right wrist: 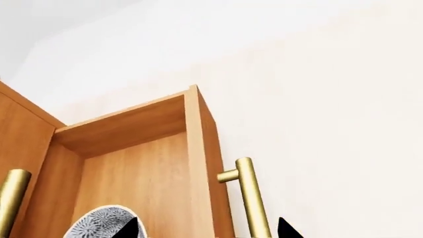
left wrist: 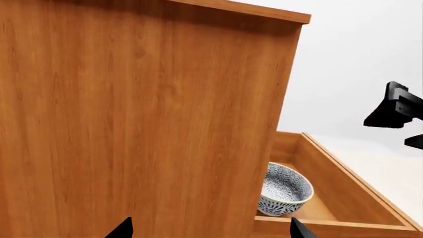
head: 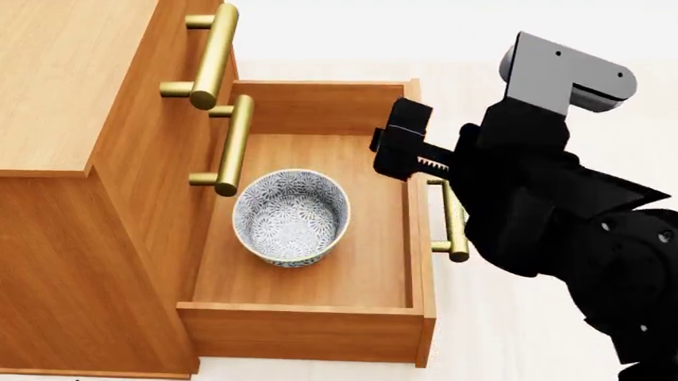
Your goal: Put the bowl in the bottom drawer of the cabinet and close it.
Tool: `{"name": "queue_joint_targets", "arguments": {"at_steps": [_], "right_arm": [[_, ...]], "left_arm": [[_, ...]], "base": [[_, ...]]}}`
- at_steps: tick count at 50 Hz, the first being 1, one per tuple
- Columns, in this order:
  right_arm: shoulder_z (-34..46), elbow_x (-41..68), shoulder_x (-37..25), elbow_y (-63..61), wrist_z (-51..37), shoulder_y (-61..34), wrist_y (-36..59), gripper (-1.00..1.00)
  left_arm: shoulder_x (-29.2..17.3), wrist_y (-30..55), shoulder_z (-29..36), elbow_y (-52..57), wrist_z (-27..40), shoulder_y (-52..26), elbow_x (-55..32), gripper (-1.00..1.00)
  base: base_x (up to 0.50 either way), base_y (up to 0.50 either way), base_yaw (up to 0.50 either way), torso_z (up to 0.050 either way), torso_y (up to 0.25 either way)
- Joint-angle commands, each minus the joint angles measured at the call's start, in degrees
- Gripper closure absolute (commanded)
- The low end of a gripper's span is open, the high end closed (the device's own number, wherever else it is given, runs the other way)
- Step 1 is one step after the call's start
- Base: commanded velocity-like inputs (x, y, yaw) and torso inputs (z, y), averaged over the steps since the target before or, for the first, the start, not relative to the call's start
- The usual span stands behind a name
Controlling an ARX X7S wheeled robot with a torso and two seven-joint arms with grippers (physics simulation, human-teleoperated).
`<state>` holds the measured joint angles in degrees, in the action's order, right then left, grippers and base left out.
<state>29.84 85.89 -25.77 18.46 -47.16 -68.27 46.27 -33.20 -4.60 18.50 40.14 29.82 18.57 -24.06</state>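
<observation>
Floor [head: 498, 341]: pale cream, plain, lower right of head view. It also fills the right side of the l. wrist view [left wrist: 390, 173] and most of the r. wrist view [right wrist: 330, 99]. Backdrop [head: 317, 32]: near-white strip along top of head view, faint straight seam w/ floor; also upper right of l. wrist view [left wrist: 357, 49]. Two upper handles, brass bars, upper left of head view: top one [head: 212, 55] and mid one [head: 233, 143], roughly in line, mid one nearer frame centre.
</observation>
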Motion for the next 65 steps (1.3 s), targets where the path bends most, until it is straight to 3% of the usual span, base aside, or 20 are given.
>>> {"name": "queue_joint_targets", "arguments": {"at_steps": [1,16,33,48,65], "right_arm": [[1.12,-6.4,-6.2,-12.54,1.55,6.38,-3.89,-1.0],[1.31,-21.92,-15.5,-27.68,3.92,19.94,-17.82,-1.0],[6.44,-40.87,-20.44,-31.91,6.87,34.16,-31.68,-1.0],[7.3,-46.12,-18.7,-27.38,9.87,43.47,-43.73,-1.0],[7.78,-47.49,-16.09,-22.74,10.9,45.65,-47.0,-1.0]], "left_arm": [[-0.14,0.22,0.2,0.38,0.21,-0.02,0.12,-1.0],[-0.1,0.5,0.68,0.66,0.39,-0.19,0.38,-1.0],[-0.27,0.59,0.94,1.01,0.59,-0.13,0.42,-1.0],[-0.36,0.61,1.07,1.09,0.71,-0.33,0.3,-1.0],[-0.31,-0.08,1.18,0.18,0.43,-0.46,0.3,-1.0]], "base": [[0.0,0.0,0.0,0.0,0.0],[0.0,0.0,0.0,0.0,0.0],[0.0,0.0,0.0,0.0,0.0],[0.0,0.0,0.0,0.0,0.0],[0.0,0.0,0.0,0.0,0.0]]}}
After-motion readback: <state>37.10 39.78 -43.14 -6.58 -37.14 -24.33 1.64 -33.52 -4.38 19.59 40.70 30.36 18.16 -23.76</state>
